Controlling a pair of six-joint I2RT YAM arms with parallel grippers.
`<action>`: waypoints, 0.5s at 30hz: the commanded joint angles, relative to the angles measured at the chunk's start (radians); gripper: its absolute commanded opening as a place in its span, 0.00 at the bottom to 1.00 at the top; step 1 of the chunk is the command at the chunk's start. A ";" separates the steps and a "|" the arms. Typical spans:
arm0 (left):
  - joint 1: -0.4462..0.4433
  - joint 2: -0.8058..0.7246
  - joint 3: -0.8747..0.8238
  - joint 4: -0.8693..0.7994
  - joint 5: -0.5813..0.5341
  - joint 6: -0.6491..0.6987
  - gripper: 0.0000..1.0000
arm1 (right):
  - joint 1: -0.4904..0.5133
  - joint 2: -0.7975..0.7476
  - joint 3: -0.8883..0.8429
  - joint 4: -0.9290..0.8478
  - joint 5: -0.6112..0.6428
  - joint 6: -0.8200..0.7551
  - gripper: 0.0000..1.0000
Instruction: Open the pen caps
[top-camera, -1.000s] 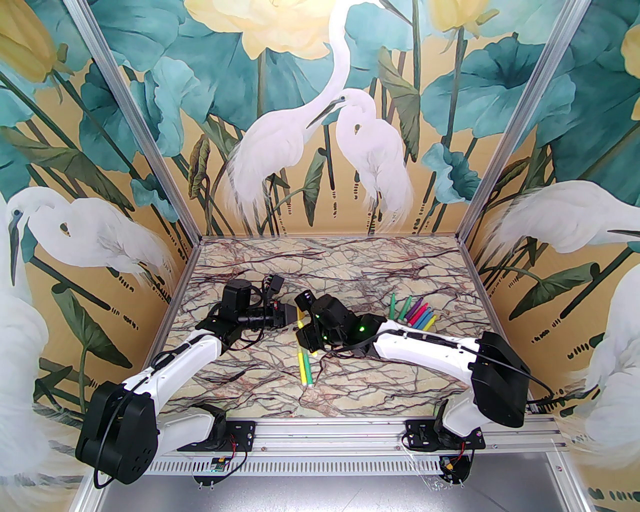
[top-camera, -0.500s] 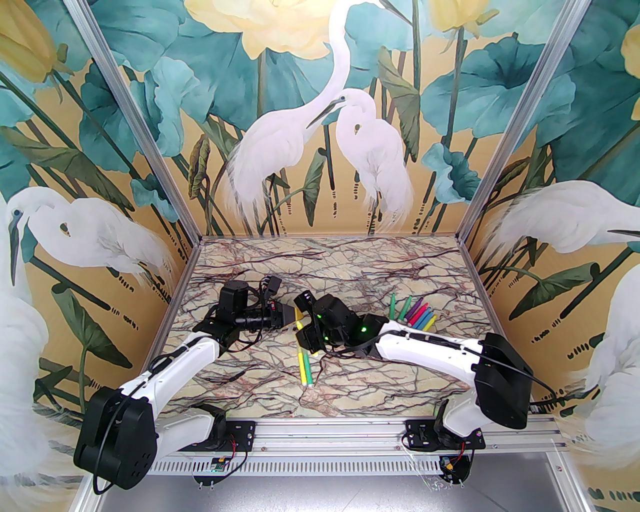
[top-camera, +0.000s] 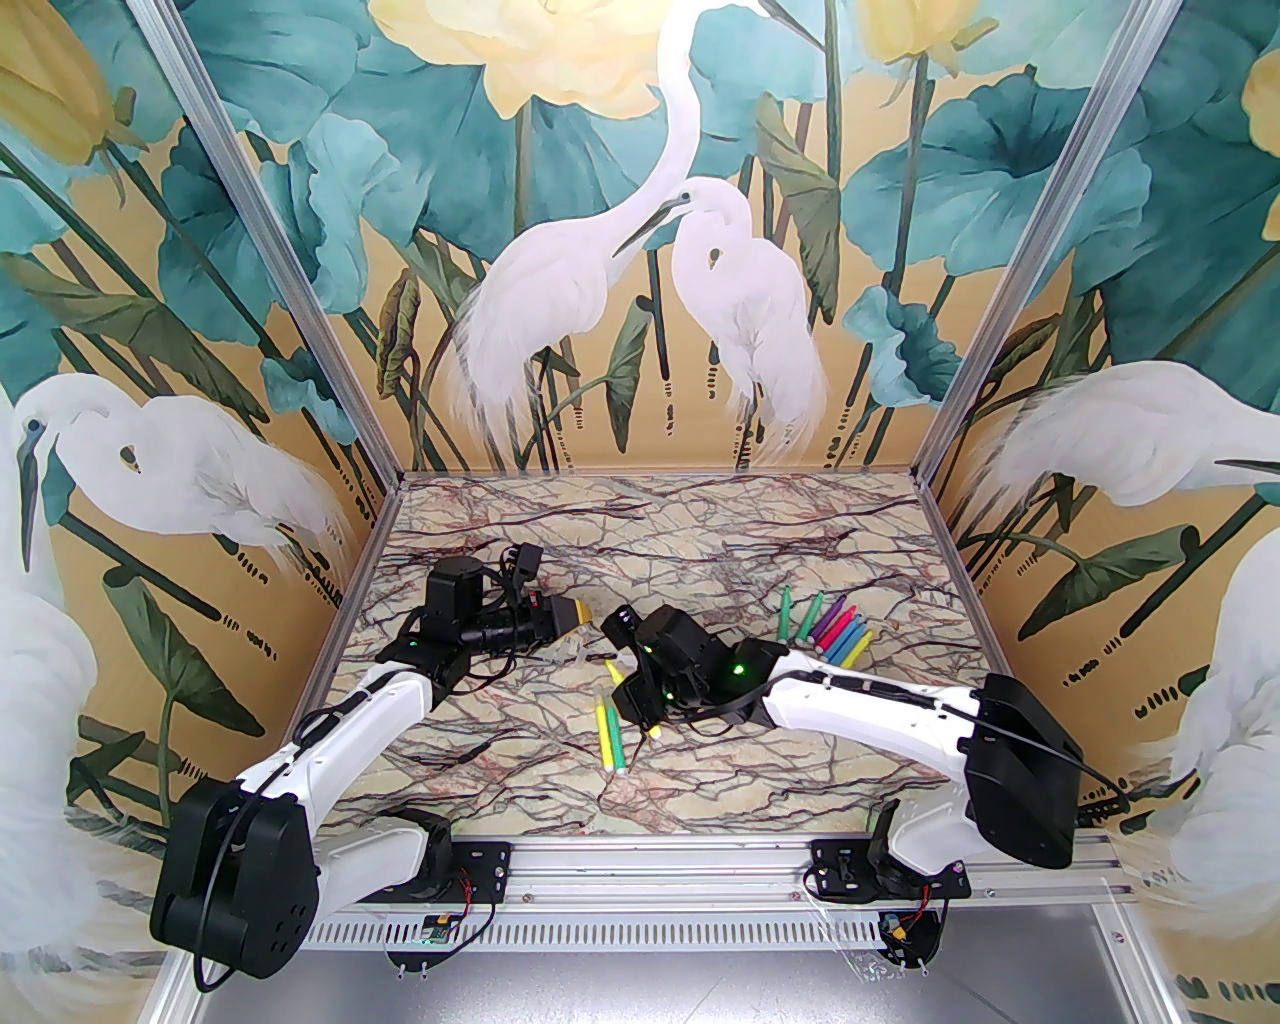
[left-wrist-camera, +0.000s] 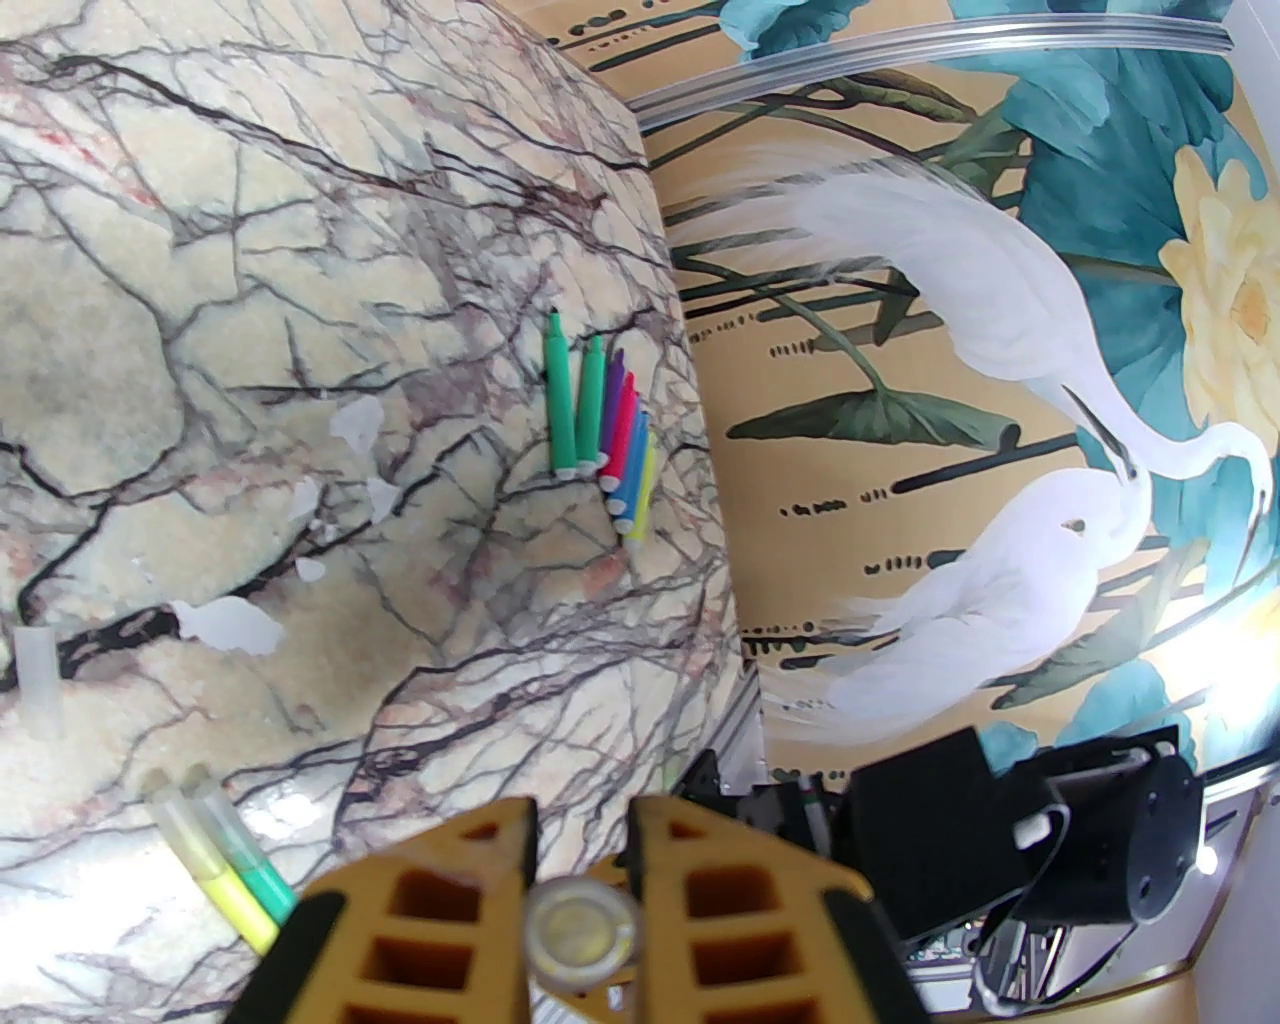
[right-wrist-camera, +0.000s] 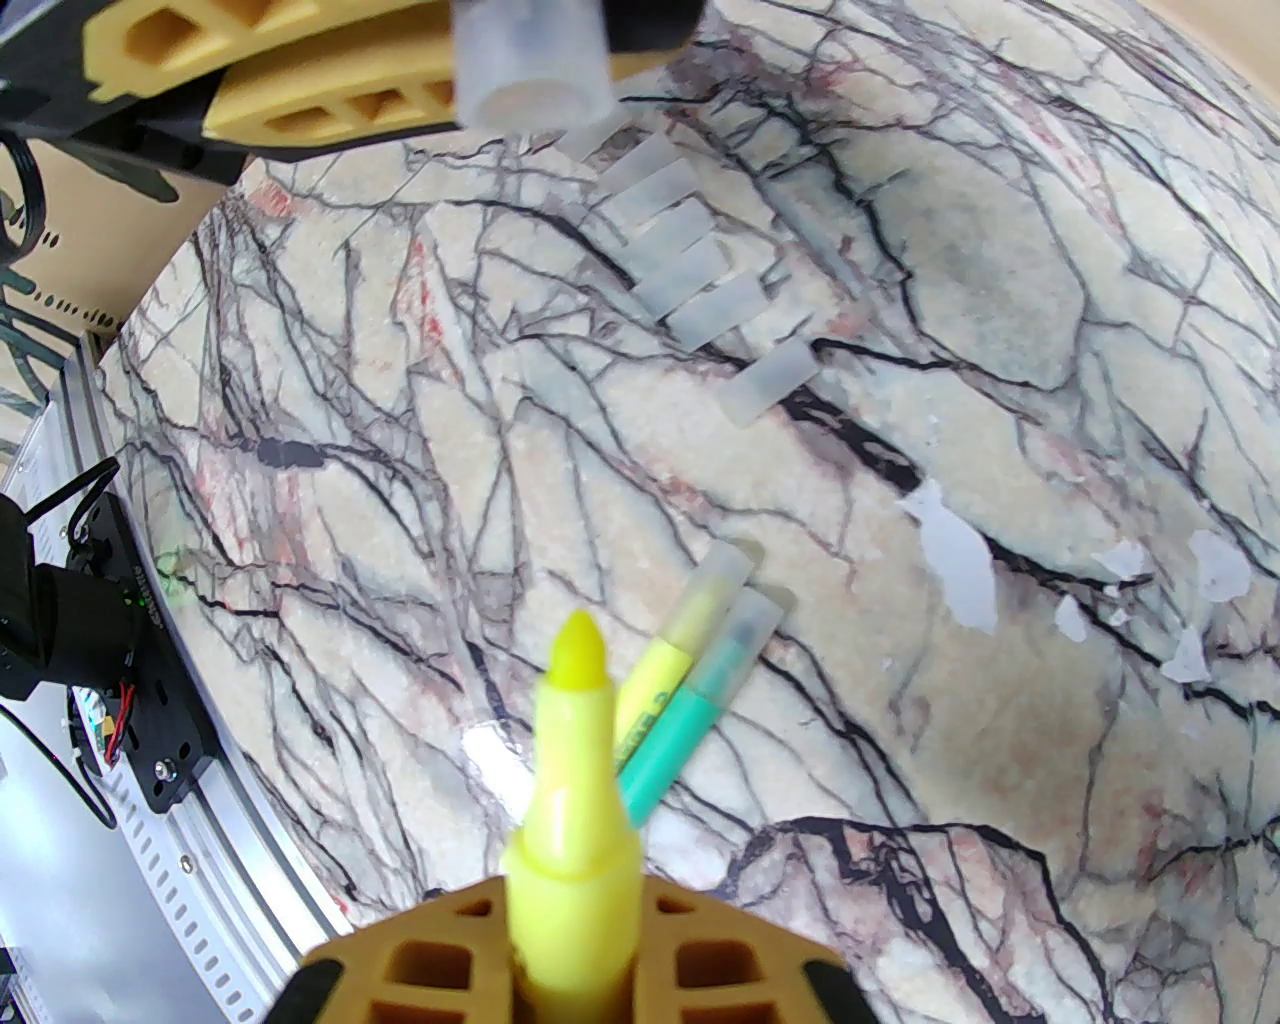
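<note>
1. My left gripper (left-wrist-camera: 582, 860) pinches one clear pen cap (left-wrist-camera: 585, 935) end-on between its pads, above the table (top-camera: 700, 540).
2. My right gripper (right-wrist-camera: 575, 905) is clamped on a yellow pen (right-wrist-camera: 572, 790). Its bare tip points toward the left gripper, with pen and cap apart.
3. The two capped pens (right-wrist-camera: 690, 650), one yellow and one teal, lie touching side by side on the marble near the right gripper.
4. The uncapped pens (top-camera: 830, 630) are fanned out near the table's right edge, beyond the right arm. The marble from the grippers to the back wall is open room.
5. The right wrist view gives me a row of loose caps (right-wrist-camera: 700, 270) on the marble under the left gripper. In the top view they are too faint to count.
</note>
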 joint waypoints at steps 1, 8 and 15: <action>0.005 0.029 0.066 -0.145 -0.071 0.089 0.00 | -0.017 -0.051 -0.026 -0.013 0.086 0.020 0.00; -0.037 0.070 0.140 -0.336 -0.217 0.197 0.00 | -0.120 -0.133 -0.082 -0.042 0.207 0.107 0.00; -0.147 0.176 0.215 -0.450 -0.344 0.276 0.00 | -0.233 -0.255 -0.162 -0.101 0.335 0.183 0.00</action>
